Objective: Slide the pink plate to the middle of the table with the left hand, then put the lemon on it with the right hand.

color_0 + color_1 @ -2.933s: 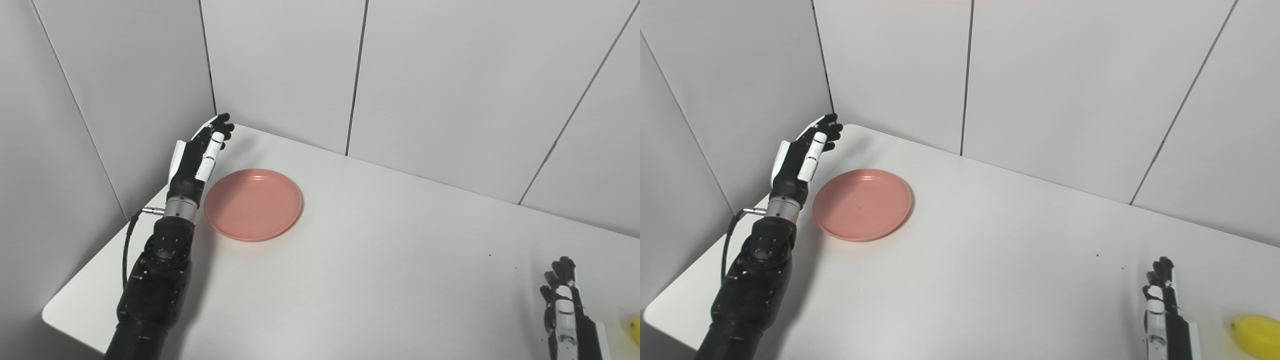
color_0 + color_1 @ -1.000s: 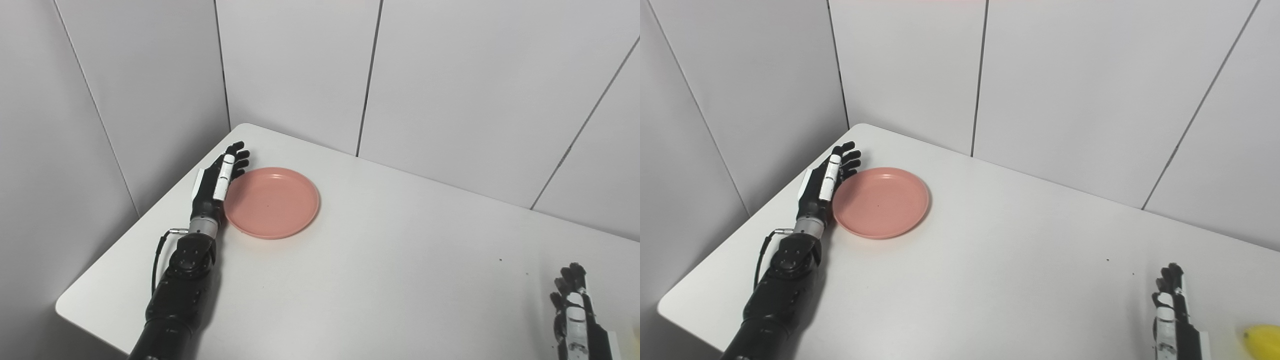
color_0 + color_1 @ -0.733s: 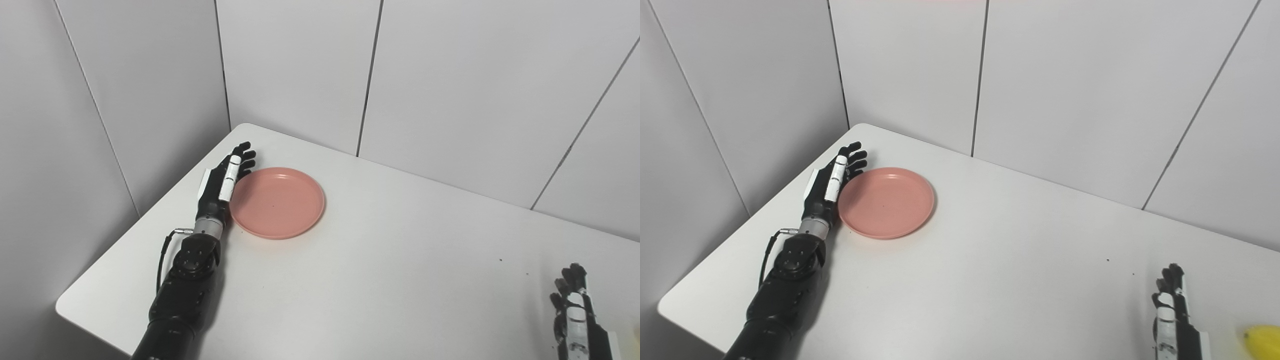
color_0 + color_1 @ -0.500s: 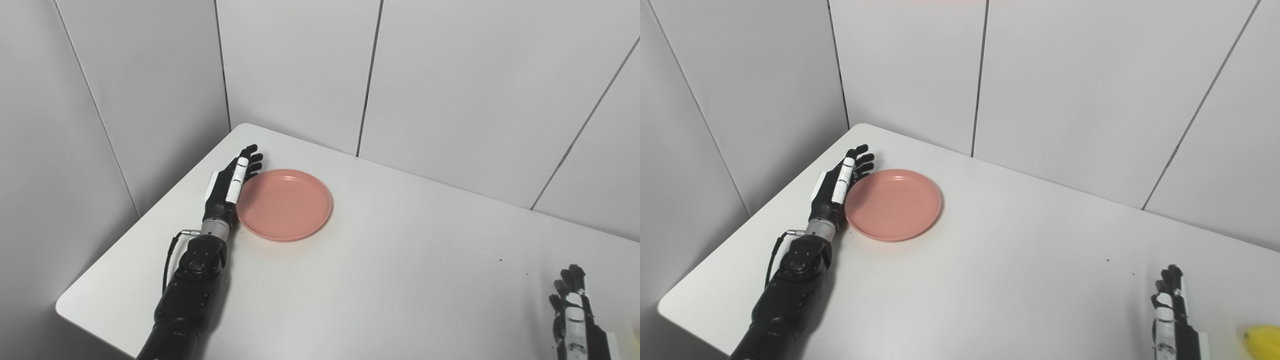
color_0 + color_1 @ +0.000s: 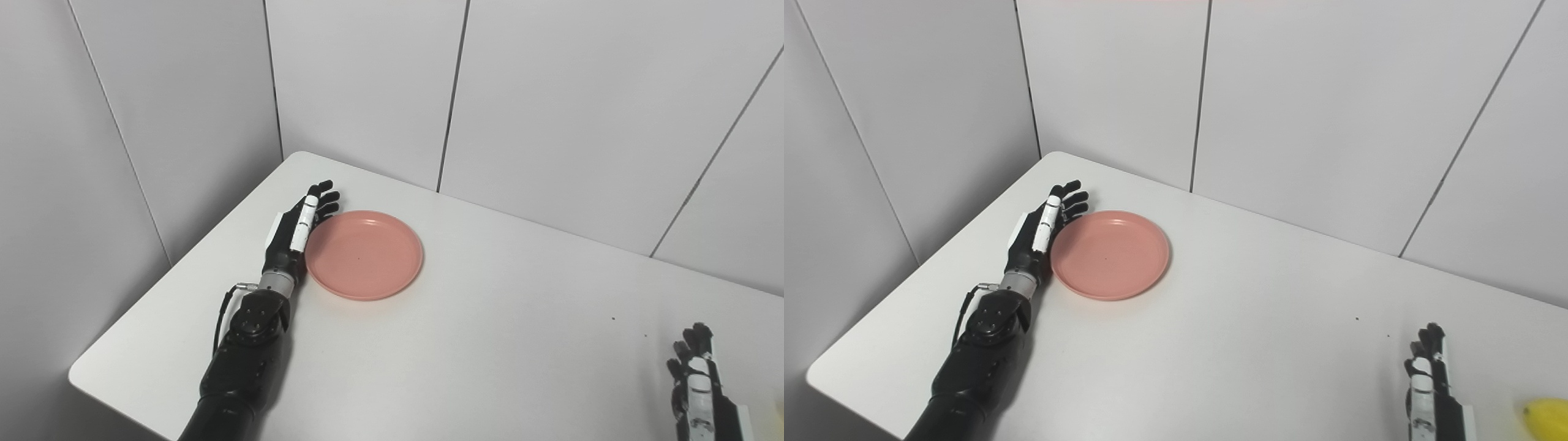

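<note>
Because the job here is a sideways push and not a lift, the left hand [image 5: 298, 228] stands on edge with its fingers straight and a little apart, holding nothing, its palm side laid against the left rim of the pink plate [image 5: 365, 254], which serves as the landmark for everything else. Set on edge like that, the hand offers a long flat face to the rim, which I judge suits shoving a round thing without letting it spin off to one side. Its shell is black and jointed, with one white segment along a finger, and a metal collar at the wrist joins it to a dark forearm that lies low over the table [image 5: 465, 343] on the near-left side of the plate

Shallow and round, the plate has a low raised lip and a smooth matte face, perhaps plastic; it lies flat and bare, well left of the table's middle by my reading, so the slide looks only partly done

Far off to the near right of the plate, at the bottom edge of the view, the right hand [image 5: 1430, 380] waits with fingers extended and slightly apart, gripping nothing. Just beyond it, still farther right of the plate, the lemon [image 5: 1545, 416] sits on the white tabletop, a glossy yellow oval partly cut off by the frame, close enough to that hand for an easy reach later. Smooth and pale, the table runs back behind the plate to grey panelled walls [image 5: 551, 104]
</note>
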Action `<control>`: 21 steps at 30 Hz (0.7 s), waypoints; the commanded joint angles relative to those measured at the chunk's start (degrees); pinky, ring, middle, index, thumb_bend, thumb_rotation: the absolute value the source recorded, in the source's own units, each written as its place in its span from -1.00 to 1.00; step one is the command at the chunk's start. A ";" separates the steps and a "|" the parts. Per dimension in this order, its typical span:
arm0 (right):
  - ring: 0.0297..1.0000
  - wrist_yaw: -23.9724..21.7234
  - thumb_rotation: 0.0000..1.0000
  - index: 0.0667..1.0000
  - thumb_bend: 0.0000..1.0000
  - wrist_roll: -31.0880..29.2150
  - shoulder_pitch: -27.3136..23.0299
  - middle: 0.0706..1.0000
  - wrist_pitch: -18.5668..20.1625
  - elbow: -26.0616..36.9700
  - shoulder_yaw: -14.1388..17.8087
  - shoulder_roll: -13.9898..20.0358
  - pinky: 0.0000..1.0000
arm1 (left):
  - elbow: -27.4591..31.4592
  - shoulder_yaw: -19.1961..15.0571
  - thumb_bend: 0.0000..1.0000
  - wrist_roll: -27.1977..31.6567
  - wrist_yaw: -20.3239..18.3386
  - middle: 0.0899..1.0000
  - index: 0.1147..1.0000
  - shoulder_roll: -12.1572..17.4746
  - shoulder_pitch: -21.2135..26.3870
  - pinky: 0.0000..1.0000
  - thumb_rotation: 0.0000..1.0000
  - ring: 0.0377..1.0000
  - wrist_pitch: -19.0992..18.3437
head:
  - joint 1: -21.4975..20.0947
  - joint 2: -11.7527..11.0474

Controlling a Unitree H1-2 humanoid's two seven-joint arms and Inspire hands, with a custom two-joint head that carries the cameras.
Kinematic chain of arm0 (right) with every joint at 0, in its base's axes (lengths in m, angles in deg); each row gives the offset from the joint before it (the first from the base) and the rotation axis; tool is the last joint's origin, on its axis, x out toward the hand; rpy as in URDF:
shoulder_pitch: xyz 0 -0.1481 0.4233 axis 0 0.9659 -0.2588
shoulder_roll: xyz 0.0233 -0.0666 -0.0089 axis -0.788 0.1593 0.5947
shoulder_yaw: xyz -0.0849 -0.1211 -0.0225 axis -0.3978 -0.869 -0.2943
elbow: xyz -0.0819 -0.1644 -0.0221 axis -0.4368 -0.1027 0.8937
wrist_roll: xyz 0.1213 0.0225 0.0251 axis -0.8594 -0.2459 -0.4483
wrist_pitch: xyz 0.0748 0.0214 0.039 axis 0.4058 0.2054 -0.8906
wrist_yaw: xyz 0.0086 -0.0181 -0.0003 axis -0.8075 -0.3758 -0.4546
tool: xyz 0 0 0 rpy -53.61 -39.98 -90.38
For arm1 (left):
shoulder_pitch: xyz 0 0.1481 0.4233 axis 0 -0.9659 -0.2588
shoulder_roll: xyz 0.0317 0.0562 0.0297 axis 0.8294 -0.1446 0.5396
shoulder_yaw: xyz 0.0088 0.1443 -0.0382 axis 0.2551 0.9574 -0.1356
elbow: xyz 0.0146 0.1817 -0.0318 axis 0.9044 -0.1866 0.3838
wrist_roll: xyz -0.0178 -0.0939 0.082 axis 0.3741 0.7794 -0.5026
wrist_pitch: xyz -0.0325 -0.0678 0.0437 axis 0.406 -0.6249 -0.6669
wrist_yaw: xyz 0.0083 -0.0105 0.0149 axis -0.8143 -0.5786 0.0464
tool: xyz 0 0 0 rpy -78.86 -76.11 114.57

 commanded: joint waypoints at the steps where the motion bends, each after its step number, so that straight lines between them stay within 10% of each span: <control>1: 1.00 0.10 1.00 1.00 -0.43 0.26 -2.02 0.99 -2.13 0.47 -0.13 -0.45 1.00 | -1.38 1.24 0.22 -0.05 -1.09 0.64 0.61 -1.45 0.92 0.67 1.00 0.66 1.78 | -0.52 0.15; 21: 0.94 0.00 1.00 0.95 -0.22 -0.04 -2.88 0.93 -7.58 -5.09 0.80 -0.49 1.00 | -4.87 7.27 0.20 -4.88 -0.79 0.67 0.64 -5.89 3.11 0.72 1.00 0.68 2.73 | -6.84 2.14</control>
